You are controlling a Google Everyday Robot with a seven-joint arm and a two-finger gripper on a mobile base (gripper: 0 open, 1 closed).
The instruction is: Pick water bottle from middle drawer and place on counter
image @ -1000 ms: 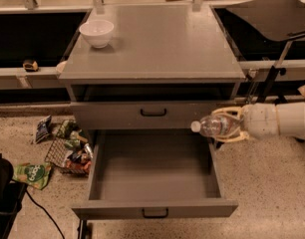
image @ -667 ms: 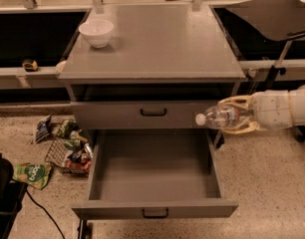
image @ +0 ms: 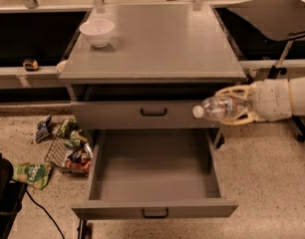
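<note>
My gripper (image: 231, 105) comes in from the right and is shut on the water bottle (image: 217, 108), a clear ribbed bottle with a white cap pointing left. It holds the bottle sideways in the air at the cabinet's right front corner, below the counter's edge and above the open drawer. The middle drawer (image: 153, 208) is pulled out towards me and its inside shows nothing in it. The counter (image: 157, 39) is the flat grey top of the cabinet, above and left of the bottle.
A white bowl (image: 97, 32) stands on the counter's far left corner. A shut drawer front (image: 153, 112) sits above the open one. A wire basket and snack packets (image: 68, 151) lie on the floor at left. A black tilted panel (image: 272, 15) stands at right.
My gripper has lifted the bottle a little higher, beside the cabinet's right front corner. The drawer stays open.
</note>
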